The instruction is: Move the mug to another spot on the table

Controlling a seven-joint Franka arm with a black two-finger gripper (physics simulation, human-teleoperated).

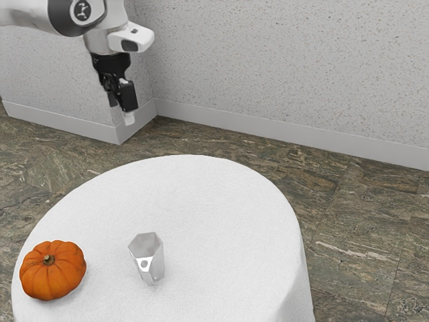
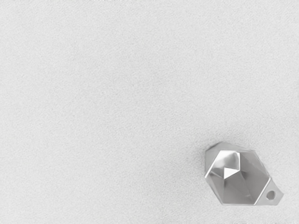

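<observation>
A silvery faceted mug (image 1: 147,257) stands upright on the round white table (image 1: 201,201), toward the front and slightly left of centre in the exterior view, with a small ring handle up at its rim. My gripper (image 1: 120,113) hangs high above the table's far left edge, well away from the mug, open and holding nothing. The wrist view looks straight down on the tabletop (image 2: 117,93), and the mug (image 2: 238,179) shows its open top and its handle ring, off to one side of the hand.
An orange pumpkin (image 1: 52,269) sits on the table near the front left edge, a short way left of the mug. White cloth stretches bare behind and right of the mug. A wall runs behind the table above a stone floor.
</observation>
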